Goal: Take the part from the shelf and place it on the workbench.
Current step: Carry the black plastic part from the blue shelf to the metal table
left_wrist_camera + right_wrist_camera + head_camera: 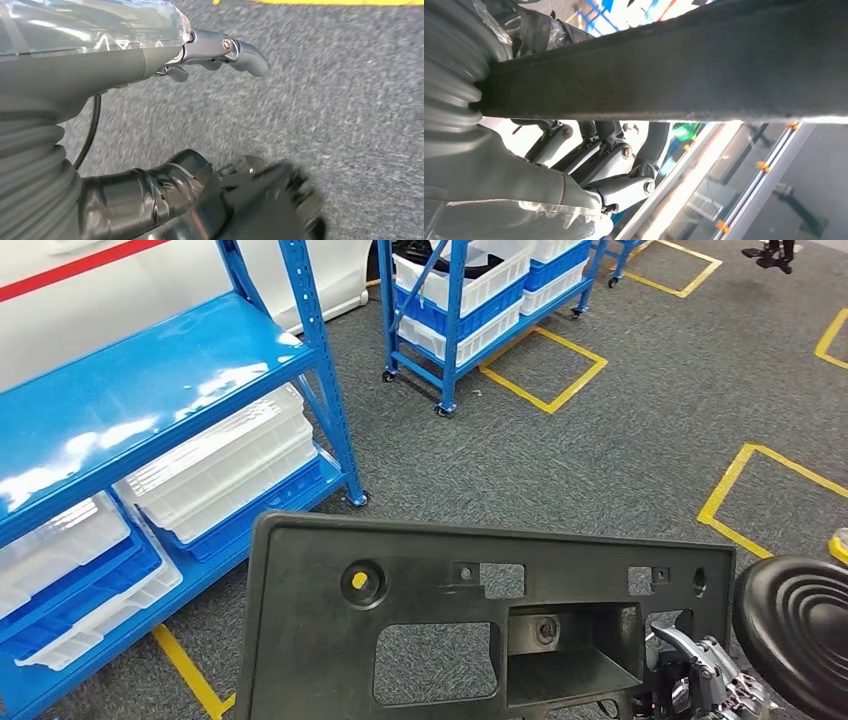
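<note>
Black plastic fills the low part of the head view: a wide, flat black plastic panel with cut-out windows and round holes (pixel 400 585) stands there almost upright, in the air above the grey carpet floor (pixel 620 440). This panel is the part of the task. It is away from the blue metal shelf (pixel 150 370), which stands at the left with a bare, shiny blue top board.

The right hand (pixel 700 675) is at the lower right corner of the panel, in front of it, and it holds the panel there. In the right wrist view the edge of the panel (pixel 664 70) runs as a thick dark bar across the picture, and the grey metal fingers (pixel 616 160) of the right hand (pixel 589 165) are bent up against it, so this hand grips the part.

The left hand (pixel 220 52) is seen in the left wrist view, hanging over the carpet. Its fingers are loosely bent and nothing is between them; the thumb points away from the palm.

On the lower boards of the blue shelf lie white plastic trays (pixel 225 465) and blue plastic trays (pixel 240 520), stacked one on the other. A second blue rack on wheels (pixel 470 300), farther back, carries more white and blue bins. Yellow tape lines (pixel 545 365) mark squares on the carpet. A round black ribbed part (pixel 795 625) is at the right edge of the head view, just beside the panel.
</note>
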